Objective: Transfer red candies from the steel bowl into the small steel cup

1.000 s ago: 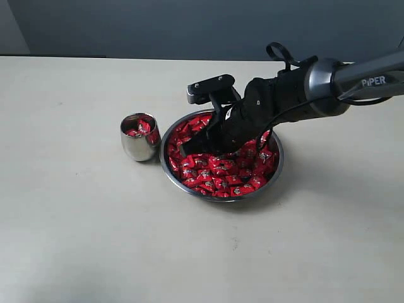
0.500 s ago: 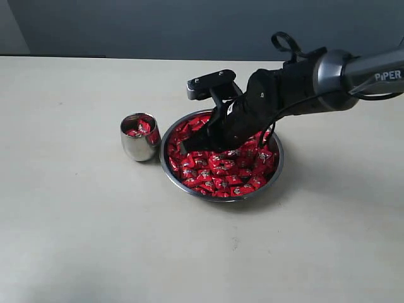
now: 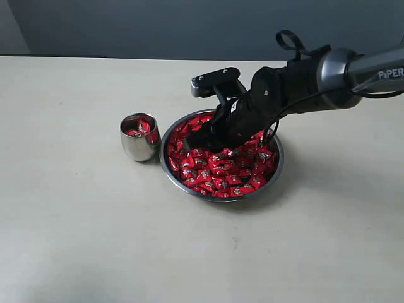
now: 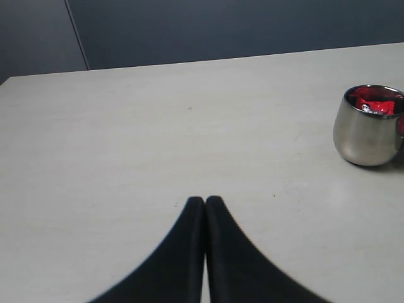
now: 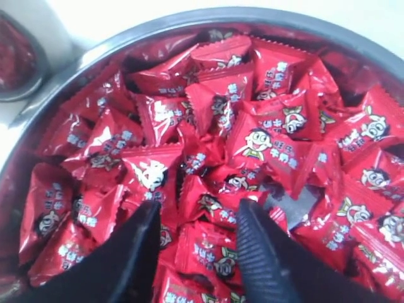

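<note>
Right gripper (image 5: 197, 211), fingers spread, sits low over the red candies (image 3: 222, 173) heaped in the steel bowl (image 3: 281, 161). The small cup (image 3: 139, 144), holding a few candies, stands just beside the bowl on the table (image 3: 76, 221). Left gripper (image 4: 205, 202), fingers pressed together, hovers well away from the cup.

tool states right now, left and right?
Left tool: shut, holding nothing.
Right tool: open, tips down at the red candies in the steel bowl; none gripped.
</note>
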### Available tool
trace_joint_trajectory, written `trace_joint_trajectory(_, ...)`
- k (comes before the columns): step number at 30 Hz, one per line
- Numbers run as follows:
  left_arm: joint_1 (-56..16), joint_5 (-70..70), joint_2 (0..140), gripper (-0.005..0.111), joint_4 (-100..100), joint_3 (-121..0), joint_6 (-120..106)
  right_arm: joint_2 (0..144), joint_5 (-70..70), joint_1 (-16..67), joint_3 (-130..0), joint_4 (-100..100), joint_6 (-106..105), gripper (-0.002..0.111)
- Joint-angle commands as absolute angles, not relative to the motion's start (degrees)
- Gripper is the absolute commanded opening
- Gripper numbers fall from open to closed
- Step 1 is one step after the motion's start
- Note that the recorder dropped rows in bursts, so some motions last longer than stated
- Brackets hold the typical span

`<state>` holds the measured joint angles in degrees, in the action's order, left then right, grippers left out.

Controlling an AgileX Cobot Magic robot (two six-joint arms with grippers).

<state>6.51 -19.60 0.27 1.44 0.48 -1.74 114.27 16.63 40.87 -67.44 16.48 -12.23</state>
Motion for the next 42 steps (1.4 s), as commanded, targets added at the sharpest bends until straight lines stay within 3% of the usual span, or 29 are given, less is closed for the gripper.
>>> trace_joint_trajectory(1,6.2,-19.3,0.0,0.0,1.6,0.0,-1.7,114.2,16.4,40.5,-67.7,16.1,-12.5,0.04)
trace_joint_trajectory(18,6.2,-19.2,0.0,0.0,1.6,0.0,-1.7,119.5,12.5,39.0,-67.7,19.4,-12.1,0.04)
trace_joint_trajectory(20,6.2,-19.2,0.0,0.0,1.6,0.0,-1.7,119.5,11.8,39.0,-67.7,19.4,-12.1,0.032)
trace_joint_trajectory(23,6.2,-19.2,0.0,0.0,1.6,0.0,-1.7,119.5,11.4,39.0,-67.7,19.6,-12.1,0.0)
trace_joint_trajectory(42,6.2,-19.3,0.0,0.0,1.6,0.0,-1.7,110.7,19.7,39.0,-67.7,17.0,-12.1,0.0)
